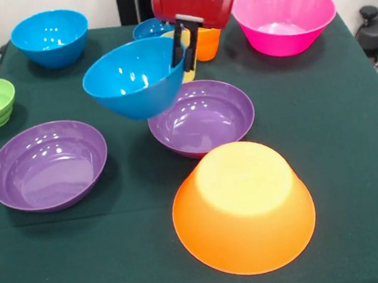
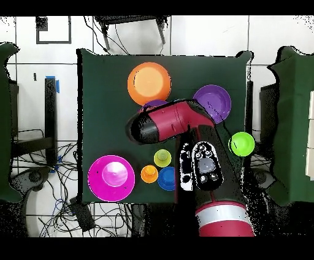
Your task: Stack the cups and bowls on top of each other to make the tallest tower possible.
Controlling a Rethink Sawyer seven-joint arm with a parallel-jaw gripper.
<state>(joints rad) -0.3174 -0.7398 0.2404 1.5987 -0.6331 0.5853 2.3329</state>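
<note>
Front view shows the red and black gripper (image 1: 185,45) with its jaws closed on the rim of a glossy bright blue plastic bowl (image 1: 133,79), held tilted above the green table (image 1: 357,162). Just right, 1 shallow purple bowl (image 1: 203,119) rests upright; nearer sits the upside-down yellow-orange bowl (image 1: 243,207).

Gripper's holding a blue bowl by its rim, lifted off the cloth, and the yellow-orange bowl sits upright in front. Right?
One error: the yellow-orange bowl is upside down, its base up, as the front view shows. The rest holds: the gripper grips the blue bowl by its rim, lifted off the cloth.
</note>
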